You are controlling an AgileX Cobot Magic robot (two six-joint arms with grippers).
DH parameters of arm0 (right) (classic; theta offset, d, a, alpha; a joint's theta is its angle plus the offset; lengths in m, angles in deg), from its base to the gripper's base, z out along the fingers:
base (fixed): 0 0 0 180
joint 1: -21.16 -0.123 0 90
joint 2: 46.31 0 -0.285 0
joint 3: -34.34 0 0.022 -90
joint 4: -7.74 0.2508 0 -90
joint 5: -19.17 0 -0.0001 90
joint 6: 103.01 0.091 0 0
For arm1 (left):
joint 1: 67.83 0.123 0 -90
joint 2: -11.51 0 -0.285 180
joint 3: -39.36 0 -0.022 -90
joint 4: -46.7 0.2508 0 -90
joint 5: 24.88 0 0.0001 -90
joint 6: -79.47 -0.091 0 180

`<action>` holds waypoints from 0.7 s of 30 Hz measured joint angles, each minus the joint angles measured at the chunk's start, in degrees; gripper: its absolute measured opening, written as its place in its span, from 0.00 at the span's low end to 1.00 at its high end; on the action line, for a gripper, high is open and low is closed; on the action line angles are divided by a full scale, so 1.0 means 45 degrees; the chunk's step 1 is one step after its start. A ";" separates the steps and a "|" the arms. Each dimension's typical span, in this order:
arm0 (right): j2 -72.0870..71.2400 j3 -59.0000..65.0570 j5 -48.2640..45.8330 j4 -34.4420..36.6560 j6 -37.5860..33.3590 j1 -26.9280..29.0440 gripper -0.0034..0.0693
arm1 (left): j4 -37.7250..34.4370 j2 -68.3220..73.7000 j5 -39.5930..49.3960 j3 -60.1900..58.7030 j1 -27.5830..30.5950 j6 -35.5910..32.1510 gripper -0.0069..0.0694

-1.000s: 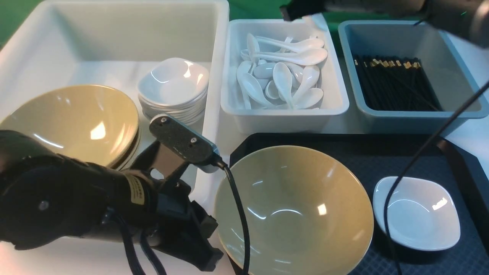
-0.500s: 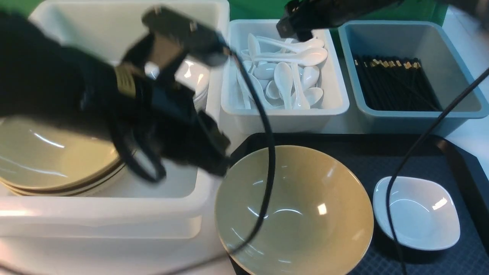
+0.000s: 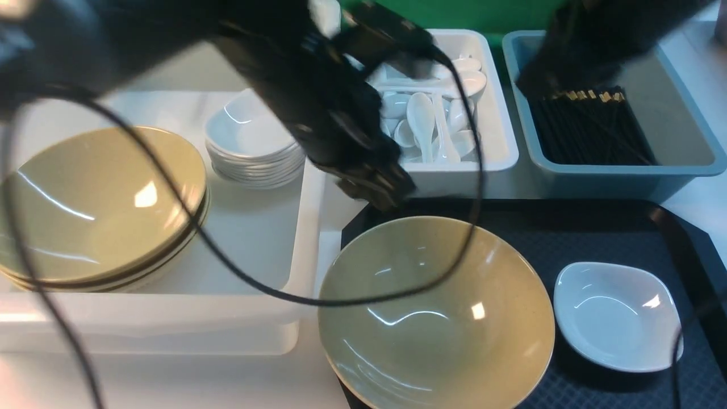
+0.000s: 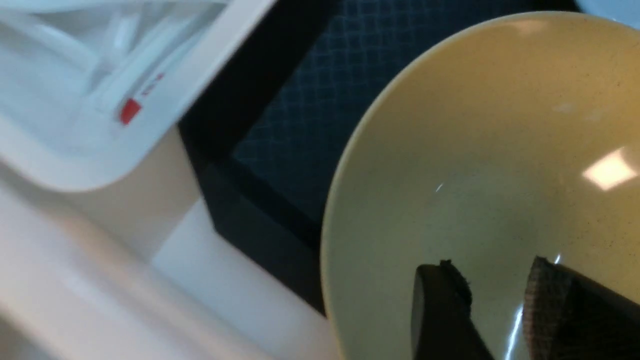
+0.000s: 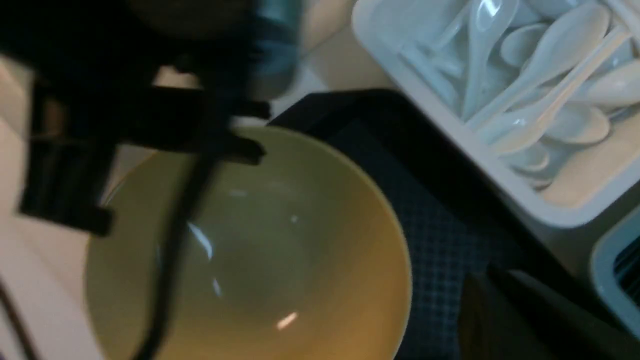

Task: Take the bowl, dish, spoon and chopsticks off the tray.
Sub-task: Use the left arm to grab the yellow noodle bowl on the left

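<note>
Robot workspace, two arms [image 3: 272,68] visible

The bowl [image 3: 431,341] looks smooth and glossy, like glazed ceramic; the dish [image 3: 616,318] is glossy white. The tray [image 3: 590,233] has a rough, diamond-textured surface. 2 tubs, 1 white [image 3: 502,130] and 1 grey-blue [image 3: 625,170], look like smooth plastic; the spoons [image 3: 421,122] shine.

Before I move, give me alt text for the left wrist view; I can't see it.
Large olive-tan bowl on the black tray, with the left gripper's open, empty jaws over it. A white tub of white spoons stands beside the tray.
</note>
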 joint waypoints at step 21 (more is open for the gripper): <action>-0.5880 0.4935 -0.0156 -0.0112 0.0306 -0.0069 0.09 | 0.2463 0.3718 -0.1376 0.1108 -0.0635 0.1403 0.41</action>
